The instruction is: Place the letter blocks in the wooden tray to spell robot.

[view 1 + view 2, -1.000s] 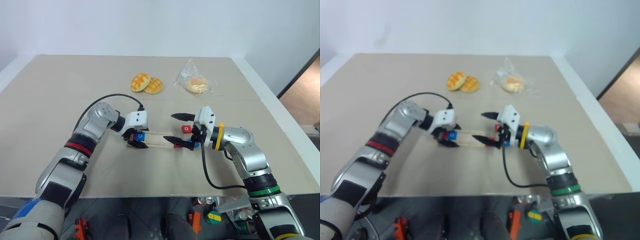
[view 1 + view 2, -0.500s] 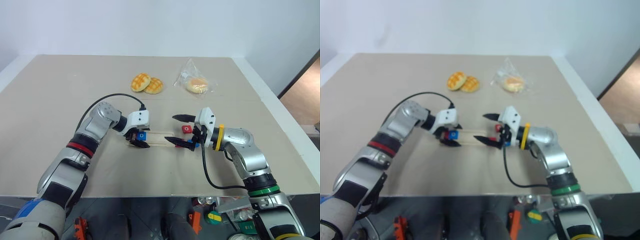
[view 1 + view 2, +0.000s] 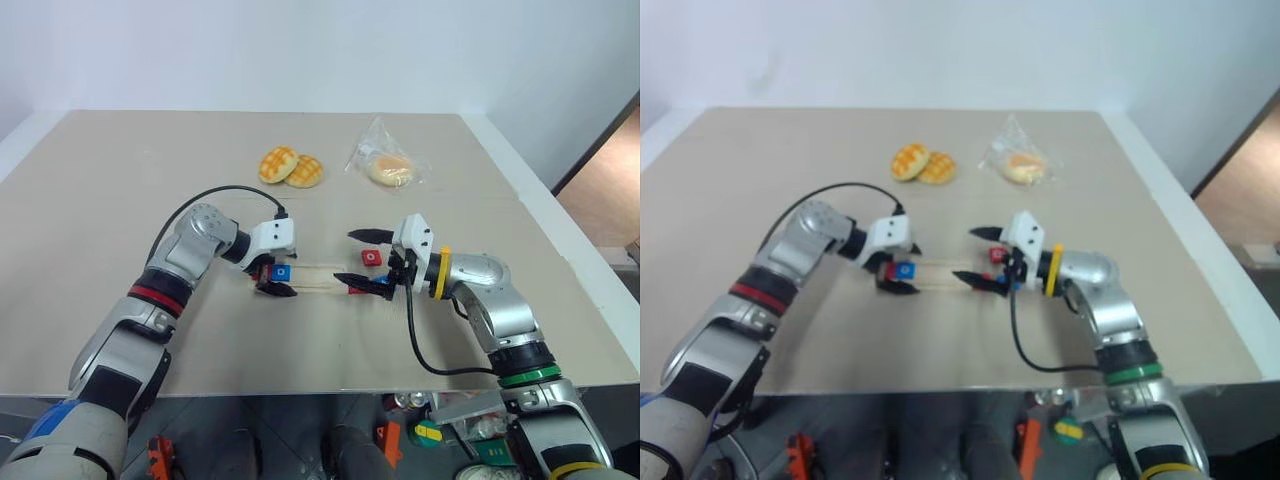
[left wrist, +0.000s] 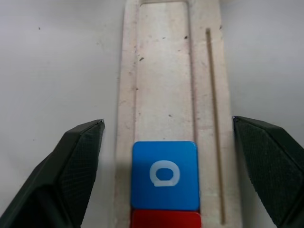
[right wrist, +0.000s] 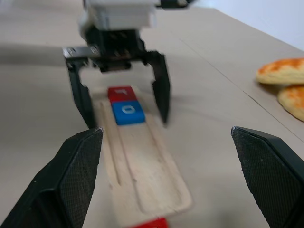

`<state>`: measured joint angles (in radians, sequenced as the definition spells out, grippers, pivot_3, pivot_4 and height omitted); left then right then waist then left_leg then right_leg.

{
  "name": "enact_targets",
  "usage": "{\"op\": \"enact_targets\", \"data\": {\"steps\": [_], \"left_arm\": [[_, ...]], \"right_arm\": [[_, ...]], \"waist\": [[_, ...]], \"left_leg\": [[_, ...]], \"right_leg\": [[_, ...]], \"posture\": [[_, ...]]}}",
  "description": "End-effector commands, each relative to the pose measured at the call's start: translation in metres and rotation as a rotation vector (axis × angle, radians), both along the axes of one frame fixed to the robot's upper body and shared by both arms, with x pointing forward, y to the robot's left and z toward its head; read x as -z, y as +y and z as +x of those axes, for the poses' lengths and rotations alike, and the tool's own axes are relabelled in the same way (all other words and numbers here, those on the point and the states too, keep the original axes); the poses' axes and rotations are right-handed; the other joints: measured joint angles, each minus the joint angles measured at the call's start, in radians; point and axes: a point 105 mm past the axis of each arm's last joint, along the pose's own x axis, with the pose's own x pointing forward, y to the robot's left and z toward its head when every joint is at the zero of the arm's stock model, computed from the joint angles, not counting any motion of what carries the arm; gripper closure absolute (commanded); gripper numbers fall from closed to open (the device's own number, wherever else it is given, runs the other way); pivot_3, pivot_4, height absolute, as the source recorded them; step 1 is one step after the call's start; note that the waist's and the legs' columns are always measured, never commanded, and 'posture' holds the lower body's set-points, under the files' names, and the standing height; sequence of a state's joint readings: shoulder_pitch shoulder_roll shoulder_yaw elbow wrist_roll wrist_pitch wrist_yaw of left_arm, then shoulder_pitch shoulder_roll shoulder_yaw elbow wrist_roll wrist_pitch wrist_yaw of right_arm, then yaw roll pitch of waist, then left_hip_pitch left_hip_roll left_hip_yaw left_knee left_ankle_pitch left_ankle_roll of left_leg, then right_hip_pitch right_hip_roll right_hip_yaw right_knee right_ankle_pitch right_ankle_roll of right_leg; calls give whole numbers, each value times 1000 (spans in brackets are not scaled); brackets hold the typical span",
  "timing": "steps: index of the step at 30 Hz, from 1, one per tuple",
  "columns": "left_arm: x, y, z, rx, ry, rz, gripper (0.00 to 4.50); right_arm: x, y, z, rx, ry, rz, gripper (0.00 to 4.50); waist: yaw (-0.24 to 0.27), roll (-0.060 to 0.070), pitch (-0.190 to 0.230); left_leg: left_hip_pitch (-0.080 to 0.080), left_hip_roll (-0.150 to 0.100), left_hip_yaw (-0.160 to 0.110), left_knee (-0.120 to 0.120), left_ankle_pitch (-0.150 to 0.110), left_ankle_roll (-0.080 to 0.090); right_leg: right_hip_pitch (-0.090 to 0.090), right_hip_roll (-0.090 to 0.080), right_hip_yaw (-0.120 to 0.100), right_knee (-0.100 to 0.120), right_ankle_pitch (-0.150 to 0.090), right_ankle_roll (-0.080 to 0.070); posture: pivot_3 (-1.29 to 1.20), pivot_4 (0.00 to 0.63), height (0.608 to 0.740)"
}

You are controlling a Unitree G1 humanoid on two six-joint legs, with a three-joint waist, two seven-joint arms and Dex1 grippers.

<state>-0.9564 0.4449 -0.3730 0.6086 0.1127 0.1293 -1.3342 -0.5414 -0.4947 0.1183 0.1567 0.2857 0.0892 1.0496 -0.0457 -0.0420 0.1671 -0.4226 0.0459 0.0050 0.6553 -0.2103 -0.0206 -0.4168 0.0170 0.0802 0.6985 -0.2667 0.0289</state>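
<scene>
Mid-table, your wooden tray (image 3: 312,279) runs left–right between both spread-fingered, empty grippers, left gripper (image 3: 270,272) and right gripper (image 3: 361,262); loose letter blocks lie by its right end.

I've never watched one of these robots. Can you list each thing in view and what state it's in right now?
left gripper: open, jaws either side of the tray, holding nothing
right gripper: open, empty
wooden tray: flat on the table, mostly unfilled
blue o block: seated in the tray groove
red block: in the groove, touching the blue o block
loose red block: on the table, outside the tray
plastic bag: lying on the table, a bun inside
</scene>
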Motion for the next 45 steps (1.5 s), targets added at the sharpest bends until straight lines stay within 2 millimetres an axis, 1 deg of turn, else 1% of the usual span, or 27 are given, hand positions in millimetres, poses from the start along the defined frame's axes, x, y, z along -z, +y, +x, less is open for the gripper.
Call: {"op": "enact_targets", "data": {"steps": [1, 3, 4, 6, 7, 9, 11, 15, 18, 20, 22, 23, 25, 28, 29, 30, 34, 35, 42, 45], "left_arm": [[-46, 5, 0, -1, -50, -105, 58], [-55, 5, -7, 2, -21, -164, 58], [-59, 4, -14, 18, 16, -209, 58], [-66, 3, -39, 57, 151, -349, 58], [-68, 4, -47, 64, 195, -386, 58], [-68, 8, -59, 57, 231, -442, 58], [-65, 15, -69, 20, 228, -534, 58], [-61, 26, -74, -83, 150, -659, 58], [-43, 36, -80, -149, 103, -632, 58], [-37, 37, -84, -177, 115, -632, 58], [-25, 38, -88, -205, 102, -602, 58], [-22, 38, -89, -216, 98, -599, 58], [-22, 36, -91, -228, 97, -616, 58], [-23, 33, -92, -244, 93, -629, 0], [-23, 33, -93, -249, 90, -629, 0], [-23, 33, -93, -254, 88, -630, 0], [-22, 33, -93, -268, 92, -626, 0], [-21, 33, -93, -270, 93, -622, 0], [-20, 31, -89, -275, 89, -617, 0], [-19, 31, -89, -282, 93, -623, 0]], "right_arm": [[-15, -20, 12, 31, -59, -53, 0], [-13, -26, 15, 37, -58, -80, 0], [-11, -29, 16, 42, -54, -92, 0], [-8, -34, 18, 39, -48, -129, 0], [-7, -36, 18, 34, -47, -141, 0], [-4, -36, 17, 17, -34, -160, 0], [3, -35, 14, -16, -7, -207, 0], [10, -32, 11, -46, 27, -242, 0], [15, -27, 9, -68, 56, -259, 0], [19, -26, 8, -71, 65, -276, 0], [24, -26, 10, -68, 83, -300, 0], [27, -26, 11, -64, 93, -309, 0], [30, -28, 12, -52, 109, -321, 0], [32, -27, 14, -33, 121, -313, 911], [34, -26, 14, -28, 125, -313, 1660], [35, -25, 14, -25, 128, -312, 1834], [37, -20, 11, -26, 131, -307, 3226], [38, -19, 10, -26, 133, -307, 3336], [42, -19, 6, -16, 143, -308, 3336], [30, -20, 6, -4, 122, -275, 3336]], "waist": [[-2, 1, 1], [-2, 1, 1], [-2, 1, 1], [-3, 3, 2], [-5, 4, 3], [-7, 6, 4], [-7, 9, 5], [-5, 9, 6], [-3, 10, 6], [-2, 10, 7], [-2, 10, 7], [-2, 10, 7], [-2, 10, 7], [-2, 10, 8], [-2, 10, 8], [-2, 10, 8], [-3, 10, 8], [-3, 10, 8], [-3, 10, 8], [-3, 10, 8]], "left_leg": [[0, 0, 0, 0, 0, 0], [0, 0, 0, 0, 0, 0], [0, 0, 0, 0, 0, 0], [0, 0, 0, -1, 0, 0], [0, 0, 1, -1, 0, 0], [0, 0, 0, -2, 0, 0], [0, 1, 0, -2, 0, 0], [1, 2, -2, -2, 0, 0], [1, 2, -3, -1, 0, 0], [1, 2, -3, -1, 1, -1], [5, 1, -3, -1, 1, -2], [6, 1, -3, -1, 1, -2], [9, 0, -2, -1, 1, -2], [10, 0, -2, -1, 1, -2], [10, 0, -2, -1, 1, -2], [10, 0, -2, -2, 1, -2], [11, 0, -2, -3, 1, -2], [11, 0, -2, -3, 1, -2], [11, 0, -1, -3, 1, -2], [11, 0, -1, -3, 1, -2]], "right_leg": [[0, 0, 0, 0, 0, 0], [0, 0, 0, 0, 0, 0], [0, 0, 0, 0, 0, 0], [0, 0, 0, 0, 0, 0], [-1, 0, 0, 0, -1, -1], [-1, -1, 0, 0, -1, -2], [-1, 0, 0, 0, -1, -2], [0, 0, -1, 0, 0, -4], [0, 1, -2, 0, 1, -6], [0, 1, -3, 0, 1, -6], [4, -1, -2, 0, 0, -4], [5, -1, -2, 0, -1, -2], [9, -2, -2, -1, -1, -2], [10, -2, -2, -1, -1, -2], [10, -2, -2, -1, -1, -2], [10, -1, -2, -1, -1, -2], [9, -1, -2, -1, -1, -2], [10, -1, -2, -1, -1, -2], [10, -1, -1, -1, -1, -2], [10, -1, -1, -1, -1, -2]], "posture": [[0, 150, 740], [0, 150, 740], [0, 150, 740], [0, 150, 740], [0, 150, 740], [0, 150, 740], [0, 150, 740], [0, 150, 740], [0, 150, 740], [0, 150, 740], [0, 150, 740], [0, 150, 740], [0, 150, 740], [0, 150, 740], [0, 150, 740], [0, 150, 740], [0, 150, 740], [0, 150, 740], [0, 150, 740], [0, 150, 740]]}}
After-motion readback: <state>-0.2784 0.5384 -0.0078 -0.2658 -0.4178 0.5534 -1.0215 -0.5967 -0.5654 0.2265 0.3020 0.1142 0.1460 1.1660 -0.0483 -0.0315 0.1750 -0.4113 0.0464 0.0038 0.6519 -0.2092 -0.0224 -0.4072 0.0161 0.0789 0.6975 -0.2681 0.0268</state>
